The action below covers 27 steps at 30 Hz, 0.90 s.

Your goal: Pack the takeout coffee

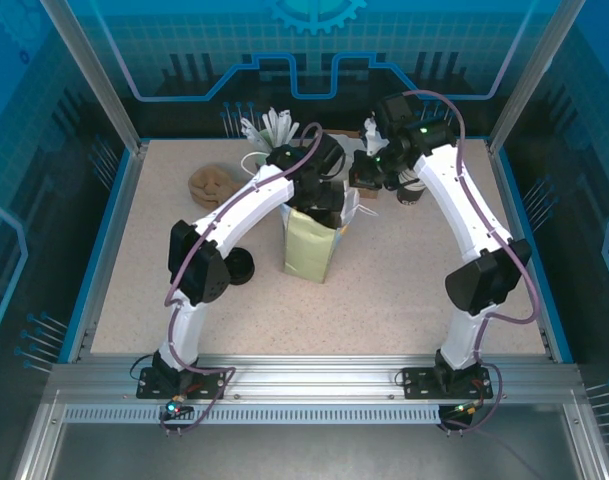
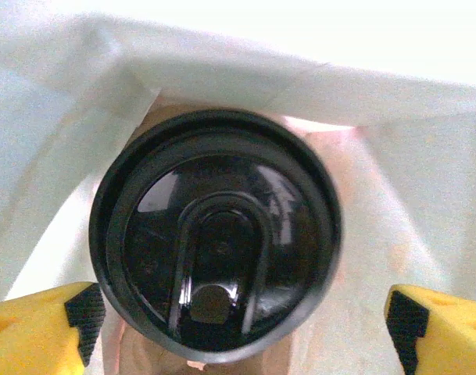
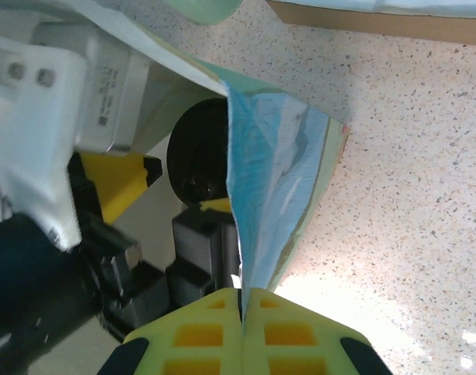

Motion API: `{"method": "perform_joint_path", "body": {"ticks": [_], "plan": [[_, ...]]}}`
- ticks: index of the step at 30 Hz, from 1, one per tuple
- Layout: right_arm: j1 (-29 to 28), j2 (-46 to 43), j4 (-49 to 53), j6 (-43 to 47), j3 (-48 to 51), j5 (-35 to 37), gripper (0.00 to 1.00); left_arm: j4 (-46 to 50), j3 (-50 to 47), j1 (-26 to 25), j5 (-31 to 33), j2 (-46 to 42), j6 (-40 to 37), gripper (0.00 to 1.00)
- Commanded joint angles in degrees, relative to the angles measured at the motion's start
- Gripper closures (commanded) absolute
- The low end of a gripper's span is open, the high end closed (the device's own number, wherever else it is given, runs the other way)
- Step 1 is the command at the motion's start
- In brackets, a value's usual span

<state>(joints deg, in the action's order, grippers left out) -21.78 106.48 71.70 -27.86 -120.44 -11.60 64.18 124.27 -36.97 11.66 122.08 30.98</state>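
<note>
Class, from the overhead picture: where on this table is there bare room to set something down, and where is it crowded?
Bare: the near strip of table between the paper bag and the arm bases, and the patch between bag and right arm. Crowded: the back edge, with the stirrer cup, a brown object and a dark cup.

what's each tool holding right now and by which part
Right tool pinches the paper bag by its top edge. Left tool is open above the lidded takeout coffee, holding nothing.
</note>
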Motion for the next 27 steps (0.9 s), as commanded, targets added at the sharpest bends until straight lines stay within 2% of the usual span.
{"method": "perform_joint_path", "body": {"ticks": [1,11,27], "plan": [[-1.0,1.8,3.7,-1.9,-3.3,-2.6,1.00,3.8,4.3,-1.7,4.5,2.3,-1.8,0.02],[-0.8,2.2,5.1,-3.0,-3.9,-2.0,1.00,5.1,8.3,-2.7,6.1,2.1,-2.6,0.01],[0.7,-0.2,1.9,-2.6,0.8,-3.1,1.00,2.0,7.9,-2.3,-2.4,-8.6,-0.5,0.04]]}}
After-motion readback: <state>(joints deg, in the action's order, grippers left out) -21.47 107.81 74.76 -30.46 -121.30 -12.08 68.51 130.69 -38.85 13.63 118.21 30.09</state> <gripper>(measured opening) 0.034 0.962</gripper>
